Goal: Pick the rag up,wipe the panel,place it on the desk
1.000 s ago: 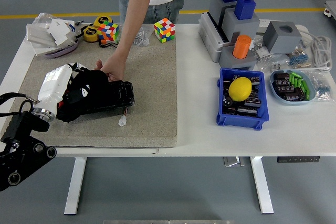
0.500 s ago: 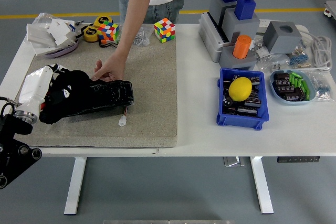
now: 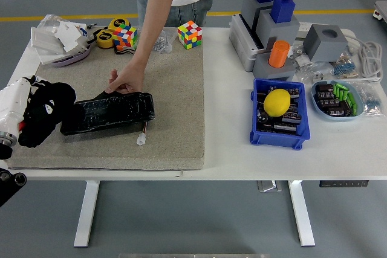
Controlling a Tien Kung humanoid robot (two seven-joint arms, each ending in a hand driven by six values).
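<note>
One robot hand (image 3: 24, 110) in view: left, white-cased, at far left edge of white worktop (image 3: 242, 125), fingers clenched on crumpled black rag (image 3: 45, 112). Rag sits over left margin of beige felt mat (image 3: 175, 107), touching left end of flat black rectangular panel (image 3: 109, 113). Panel lies approx. lengthwise across mat, slightly tilted, w/ short white-tipped cable (image 3: 142, 137) trailing from its right front corner.

Person stands at far side; one bare arm reaches down, person's hand (image 3: 124, 81) resting fingertips on panel's rear edge, near centre-right.

Rear of worktop, left to right: white crumpled bags/packaging (image 3: 57, 37); yellow tape rolls (image 3: 106, 37); 2 multicolour puzzle cubes, one (image 3: 124, 35) near middle of mat's rear edge, one (image 3: 189, 33) at rear-right.

Right half: grey fixture block w/ 2 blue caps (image 3: 272, 4) and orange cylinder (image 3: 278, 54); grey cube w/ round recess (image 3: 325, 40); coiled white cable (image 3: 366, 52); blue plastic bin (image 3: 279, 131) holding yellow lemon-shaped item (image 3: 277, 102) on dark parts; light-blue oval tray (image 3: 338, 102) w/ green and dark small components
</note>
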